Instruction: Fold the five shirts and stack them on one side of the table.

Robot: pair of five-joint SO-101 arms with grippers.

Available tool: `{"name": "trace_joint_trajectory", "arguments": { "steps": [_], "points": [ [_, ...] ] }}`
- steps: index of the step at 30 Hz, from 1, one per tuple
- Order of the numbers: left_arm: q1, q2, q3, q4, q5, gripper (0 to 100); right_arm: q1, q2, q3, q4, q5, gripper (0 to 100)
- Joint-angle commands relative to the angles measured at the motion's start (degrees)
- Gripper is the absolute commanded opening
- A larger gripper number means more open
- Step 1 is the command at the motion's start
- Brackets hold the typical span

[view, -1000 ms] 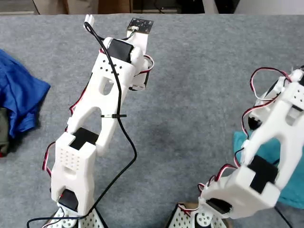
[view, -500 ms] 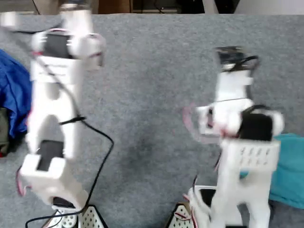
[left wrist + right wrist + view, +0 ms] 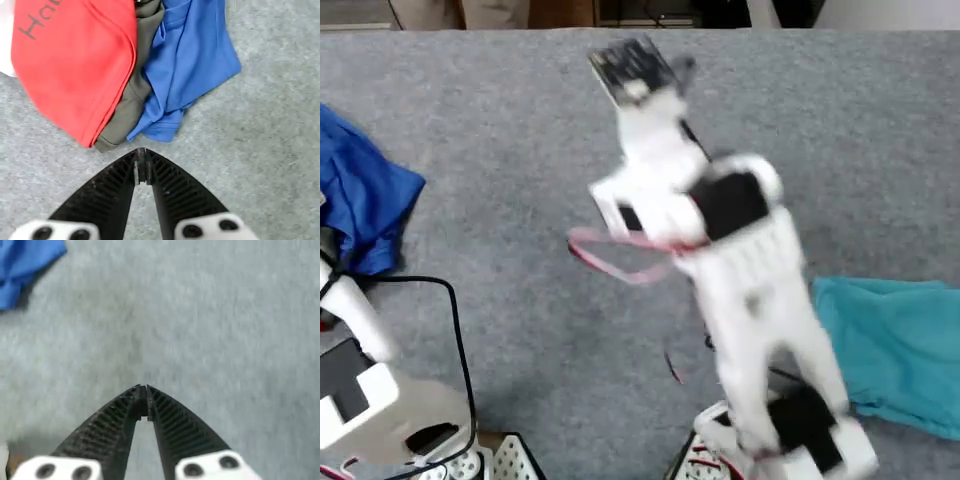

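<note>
Tabletop (image 3: 510, 140) of grey fabric, blue shirt (image 3: 370, 195) at 1 edge, wooden furniture (image 3: 560, 12) beyond.

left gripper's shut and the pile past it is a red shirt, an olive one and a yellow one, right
Not yellow: the left wrist view shows the left gripper shut, with a red shirt, an olive shirt and a blue shirt piled beyond it.

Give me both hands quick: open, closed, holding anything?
Left hand: closed, holding nothing.
Right hand: closed, holding nothing.
</note>
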Motion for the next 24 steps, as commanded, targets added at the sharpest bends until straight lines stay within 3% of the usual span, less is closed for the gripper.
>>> {"name": "trace_joint_trajectory", "arguments": {
  "steps": [1,7,11,14,17,24],
  "points": [
    [-1.2,-2.8,0.1,-4.9,0.4,2,-0.1,16.3,-17.0,-3.6,2.5,2.4],
    [-6.3,2.7,0.0,-11.3,0.9,4,-0.3,37.1,-45.6,-3.7,6.3,8.6],
    [-11.9,10.5,-0.5,-18.1,1.8,17,-0.9,48.3,-58.5,-3.5,6.2,9.4],
    [-14.6,17.5,-0.5,-28.2,5.0,25,-1.2,54.6,-64.1,-3.5,6.2,9.4],
    [-14.7,24.3,-0.6,-36.0,5.6,26,-1.5,58.2,-66.6,-3.5,6.2,9.4],
    [-10.4,31.9,-1.1,-39.6,6.0,20,-1.1,61.1,-66.9,-3.5,6.2,9.2]
  ]
}}
